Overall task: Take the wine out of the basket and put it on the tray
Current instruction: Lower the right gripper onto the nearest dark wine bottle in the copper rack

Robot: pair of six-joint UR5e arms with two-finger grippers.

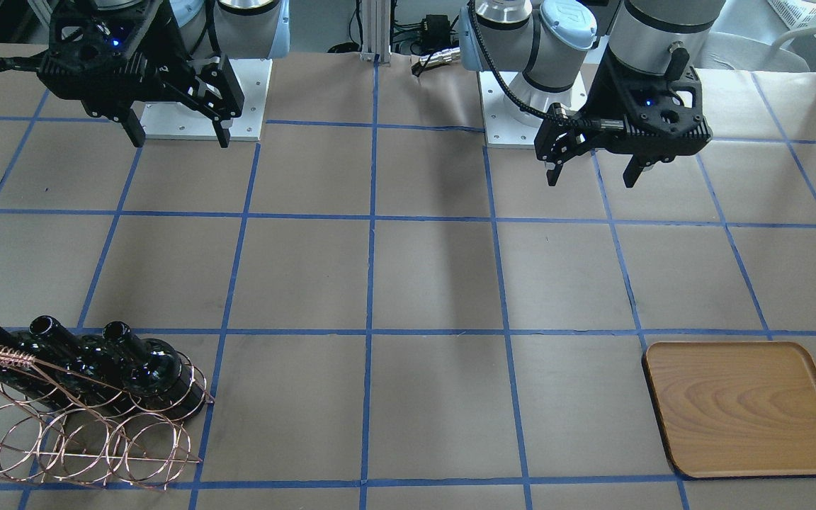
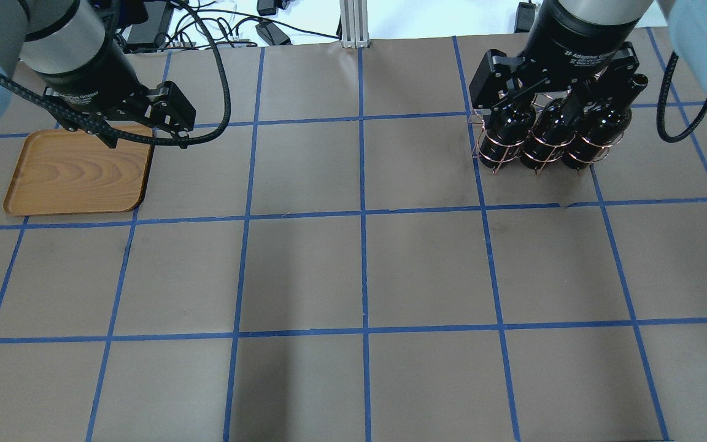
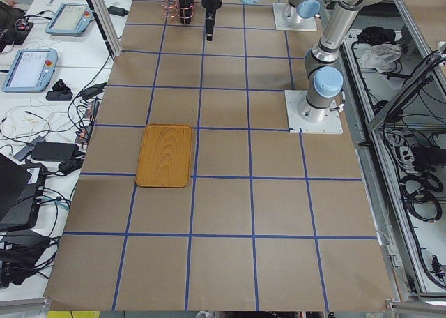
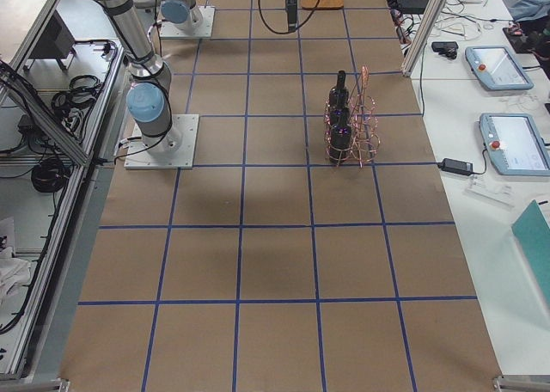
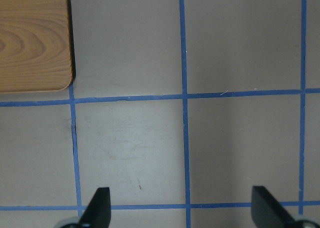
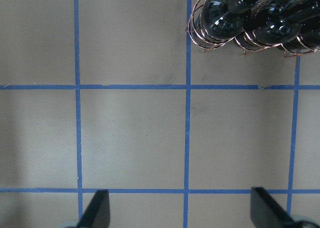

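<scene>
- Three wine bottles [image 1: 149,368] stand upright at the lower left of the front-facing view, necks up, likely handy for a grab from above.
- They fill the upper row of rings in the wire basket [image 1: 82,446]; its lower rings hold nothing.
- The wooden tray [image 1: 748,407], lower right, is bare.
- The right pincer [image 1: 180,138] and left pincer [image 1: 590,177] hang wide and empty over the worktop [image 1: 436,283].

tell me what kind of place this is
Probably a robotics lab workcell: a left arm and right arm bolted to a table gridded in blue tape, teach pendants alongside.
</scene>
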